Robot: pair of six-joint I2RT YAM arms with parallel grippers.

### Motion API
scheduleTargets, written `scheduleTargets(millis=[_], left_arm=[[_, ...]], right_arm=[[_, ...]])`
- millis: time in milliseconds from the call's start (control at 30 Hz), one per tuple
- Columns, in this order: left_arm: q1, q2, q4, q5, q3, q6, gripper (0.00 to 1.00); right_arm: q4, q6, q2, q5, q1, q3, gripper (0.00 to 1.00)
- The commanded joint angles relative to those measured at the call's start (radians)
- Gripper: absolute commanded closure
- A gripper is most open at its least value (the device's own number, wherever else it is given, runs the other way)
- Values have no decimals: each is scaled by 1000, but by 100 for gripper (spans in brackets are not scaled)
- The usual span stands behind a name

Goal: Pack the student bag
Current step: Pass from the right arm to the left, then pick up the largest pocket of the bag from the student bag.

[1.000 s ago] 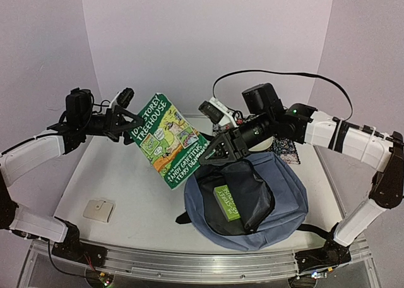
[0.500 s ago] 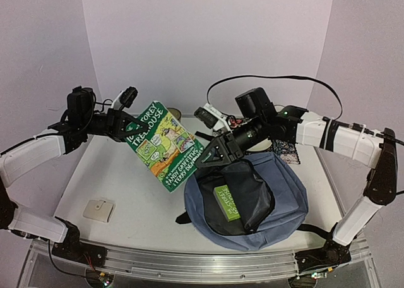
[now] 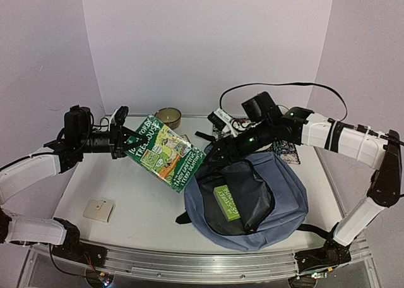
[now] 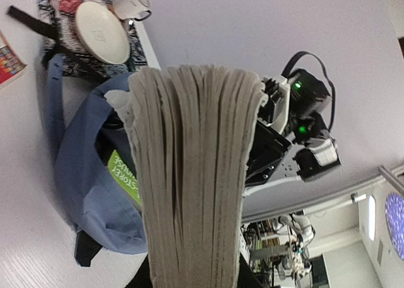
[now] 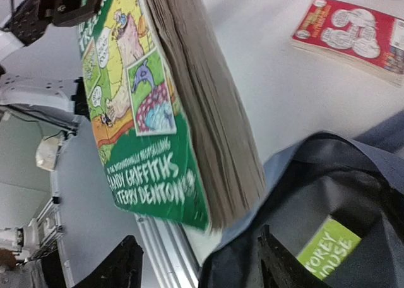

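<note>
Found student bag (image 3: pixel 284 203) lying open at near right of counter (image 3: pixel 126 187), one green book (image 3: pixel 227 203) already inside. Saw green paperback (image 3: pixel 165 152) sink lower, tilted, just left of bag mouth. Logged handover: left tool (image 3: pixel 124 143) pinching its left corner, right tool (image 3: pixel 211 154) freshly spread, off the right edge. Means loading by left arm alone.

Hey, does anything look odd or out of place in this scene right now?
The green book hangs tilted in mid-air, clamped at one end by the left gripper alone. The right gripper is open beside its lower corner, by the student bag. Nothing looks spilled.
</note>
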Motion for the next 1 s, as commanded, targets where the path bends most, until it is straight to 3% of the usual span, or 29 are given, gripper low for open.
scheduleTargets(millis=[0,333,733,867,967], left_arm=[[-39,-103,60,-220,-32,-106,100],[-164,-211,94,-489,-162,-271,100],[-356,-204,210,-666,-244,-375,100],[-416,-170,238,-717,-243,-384,100],[-461,-145,260,-755,-244,-398,100]], right_arm=[[-124,53,-68,286,-5,-20,30],[-317,171,-99,652,-5,-96,12],[-351,231,-34,789,-7,-185,4],[-345,211,25,782,-8,-178,10],[-343,204,57,759,-8,-166,31]])
